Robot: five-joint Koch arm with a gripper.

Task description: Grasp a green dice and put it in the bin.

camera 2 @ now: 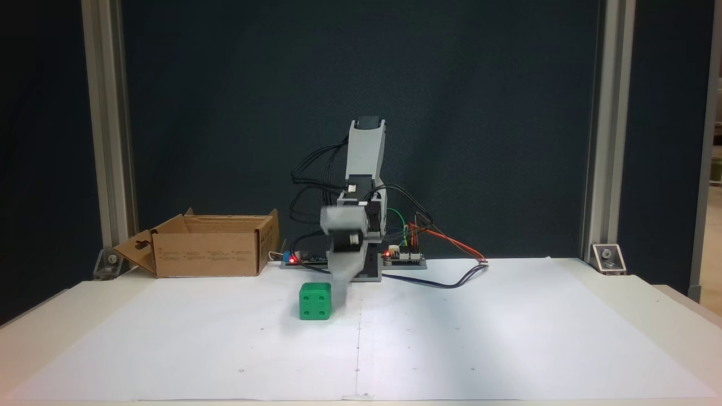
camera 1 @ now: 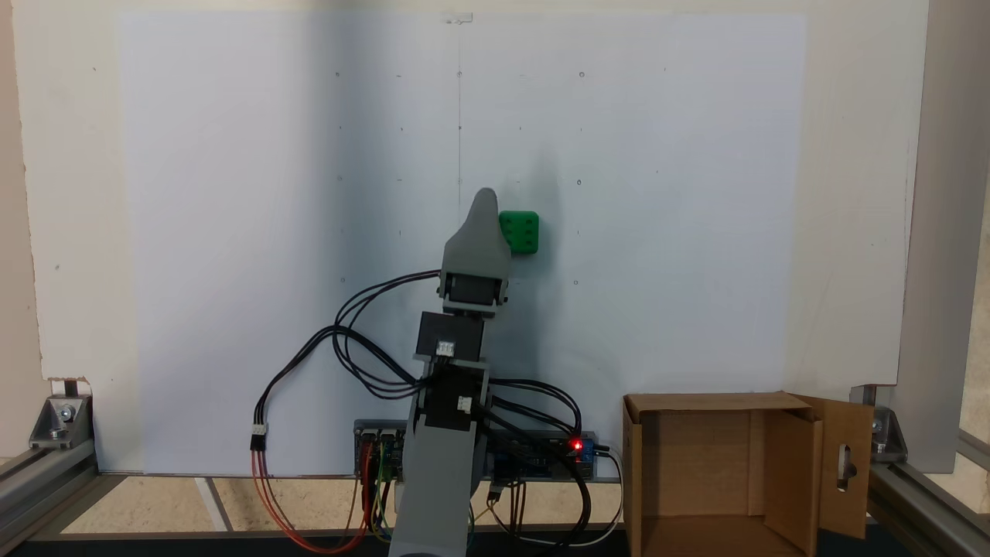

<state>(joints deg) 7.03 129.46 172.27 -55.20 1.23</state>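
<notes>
The green dice (camera 1: pixel 519 232) (camera 2: pixel 315 301) rests on the white paper sheet, near the middle of the table. My gripper (camera 1: pixel 486 203) (camera 2: pixel 340 285) hangs low right beside it, on its left in one fixed view and on its right, motion-blurred, in the other. A single grey tip shows, so I cannot tell how the jaws stand, and I cannot tell whether it touches the dice. The bin (camera 1: pixel 789 464) (camera 2: pixel 206 254), an open brown cardboard box with a slotted flap, stands beside the arm's base.
Controller boards with red lights (camera 1: pixel 576 445) (camera 2: pixel 403 255) and loose cables (camera 1: pixel 340 340) lie around the arm's base. Aluminium frame posts (camera 2: pixel 107 141) (camera 2: pixel 598 141) stand at the table's corners. White paper (camera 1: pixel 232 232) covers most of the tabletop.
</notes>
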